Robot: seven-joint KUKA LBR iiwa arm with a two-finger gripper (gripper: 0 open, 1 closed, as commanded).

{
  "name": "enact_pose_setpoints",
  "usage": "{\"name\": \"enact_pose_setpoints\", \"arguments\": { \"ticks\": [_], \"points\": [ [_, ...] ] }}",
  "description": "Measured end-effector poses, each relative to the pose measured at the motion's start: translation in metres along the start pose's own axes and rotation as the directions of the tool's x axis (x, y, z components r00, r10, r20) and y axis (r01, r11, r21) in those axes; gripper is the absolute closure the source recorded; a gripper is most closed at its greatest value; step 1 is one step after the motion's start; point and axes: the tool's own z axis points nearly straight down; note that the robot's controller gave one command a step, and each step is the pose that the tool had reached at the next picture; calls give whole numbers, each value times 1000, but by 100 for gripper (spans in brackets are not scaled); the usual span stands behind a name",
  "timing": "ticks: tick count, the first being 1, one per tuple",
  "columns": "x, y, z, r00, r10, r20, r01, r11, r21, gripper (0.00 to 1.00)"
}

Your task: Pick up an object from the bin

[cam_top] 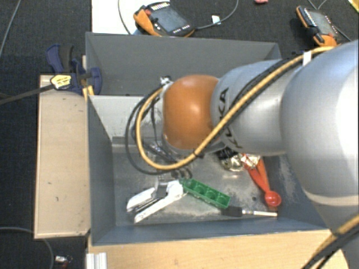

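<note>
The tool (162, 157) hangs low over the middle of the bin (101, 167), mostly hidden beneath the arm's orange cover (188, 111). I cannot tell whether it is spread or pressed together, and nothing can be seen pinched in it.

The thing nearest to it is a white and silver stapler-like piece (152, 199), which lies flat on the bin floor just to the near side of the tool and slightly left. Its long axis runs on a slant, from near-left up to far-right, and the far-right end comes closest to the tool. Touching or almost touching that end is a green strip of studded blocks (206, 193), which slants the other way, from far-left down to near-right.

Well off to the right lie a red-orange spoon (262, 182), a thin black-and-silver stick (249, 212) along the near wall, and a shiny crumpled piece (235, 161) under the arm.

As I judge it, a pick of the white piece calls for a short shift toward the near wall and a closing line set across that slant.
</note>
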Motion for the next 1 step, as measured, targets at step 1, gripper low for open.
{"name": "enact_pose_setpoints", "arguments": {
  "ticks": [1],
  "points": [
    [-2, -1, -4, 1000, 6, 7, -6, 1000, -2, 0]
  ]
}}
